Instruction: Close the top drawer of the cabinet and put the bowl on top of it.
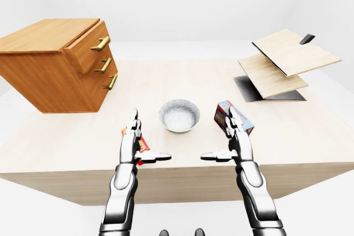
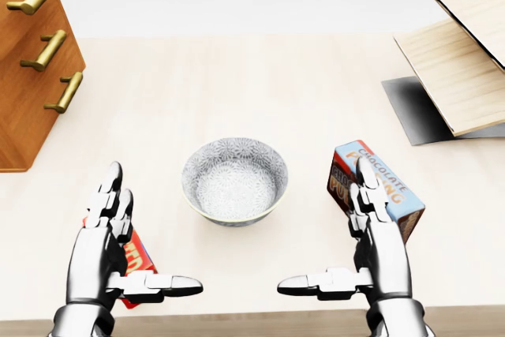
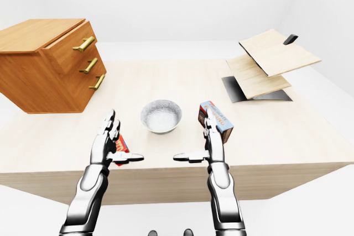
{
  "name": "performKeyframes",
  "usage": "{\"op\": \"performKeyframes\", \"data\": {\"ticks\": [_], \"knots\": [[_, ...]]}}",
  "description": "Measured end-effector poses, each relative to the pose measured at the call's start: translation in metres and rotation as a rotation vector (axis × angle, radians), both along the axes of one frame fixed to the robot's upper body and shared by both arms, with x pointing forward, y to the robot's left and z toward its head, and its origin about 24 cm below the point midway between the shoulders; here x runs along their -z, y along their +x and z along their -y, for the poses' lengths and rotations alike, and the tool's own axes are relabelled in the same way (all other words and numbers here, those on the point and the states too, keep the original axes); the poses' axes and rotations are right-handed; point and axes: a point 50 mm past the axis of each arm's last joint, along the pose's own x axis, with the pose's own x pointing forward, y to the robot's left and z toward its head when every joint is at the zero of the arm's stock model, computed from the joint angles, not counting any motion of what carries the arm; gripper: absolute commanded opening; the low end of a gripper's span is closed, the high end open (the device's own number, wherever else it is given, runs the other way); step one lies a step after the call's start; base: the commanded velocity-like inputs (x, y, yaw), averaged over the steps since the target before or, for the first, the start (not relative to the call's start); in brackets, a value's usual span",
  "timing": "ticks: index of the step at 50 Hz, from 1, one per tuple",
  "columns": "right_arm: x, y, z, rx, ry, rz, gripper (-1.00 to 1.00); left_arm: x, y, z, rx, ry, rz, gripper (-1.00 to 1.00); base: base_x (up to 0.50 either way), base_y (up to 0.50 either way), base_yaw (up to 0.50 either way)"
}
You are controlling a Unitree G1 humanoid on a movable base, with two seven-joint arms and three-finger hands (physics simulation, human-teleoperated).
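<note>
The bowl (image 2: 234, 183) is seen upright on the table (image 2: 237, 76), in the head view between the two hands and touched by neither. The left hand (image 2: 102, 250) and right hand (image 2: 379, 250) are held open, thumbs turned inward. A chocolate box (image 2: 402, 199) is partly covered by the right hand, a red packet (image 2: 138, 262) by the left. The cabinet (image 1: 44, 75) is set well up-left of the left hand, its top drawer (image 1: 83, 51) pulled slightly out.

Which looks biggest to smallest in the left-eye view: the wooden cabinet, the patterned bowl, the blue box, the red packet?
1. Brown wooden three-drawer cabinet: clearly largest.
2. White patterned round bowl and blue chocolate-pudding box: about alike; the right hand hides part of the box.
3. Red flat packet: smallest showing, mostly behind the left hand.
</note>
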Motion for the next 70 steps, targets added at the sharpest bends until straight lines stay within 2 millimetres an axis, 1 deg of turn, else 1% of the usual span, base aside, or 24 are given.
{"op": "performKeyframes", "data": {"ticks": [10,24,32,48,58,70], "knots": [[-0.008,-0.02,0.0,-0.015,0.001,0.031,1.0,-0.01,-0.013,-0.005,0.009,-0.009,0.023,1.0,0.0,0.0,0.0],[-0.023,-0.053,-0.002,-0.044,-0.002,0.092,1.0,-0.027,-0.039,-0.007,0.025,-0.01,0.074,1.0,0.0,0.0,0.0],[-0.03,-0.066,-0.002,-0.051,0.001,0.12,1.0,-0.035,-0.049,-0.009,0.023,-0.011,0.1,1.0,0.0,0.0,0.0],[-0.042,-0.082,0.001,-0.06,0.017,0.157,1.0,-0.046,-0.064,-0.012,0.028,-0.002,0.149,1.0,0.0,0.0,0.0],[-0.046,-0.087,0.002,-0.062,0.028,0.168,1.0,-0.048,-0.066,-0.013,0.026,0.006,0.162,1.0,0.0,0.0,0.0],[-0.048,-0.09,0.002,-0.074,0.04,0.167,1.0,-0.049,-0.065,-0.014,0.022,0.01,0.165,1.0,0.17,0.0,0.0]]}}
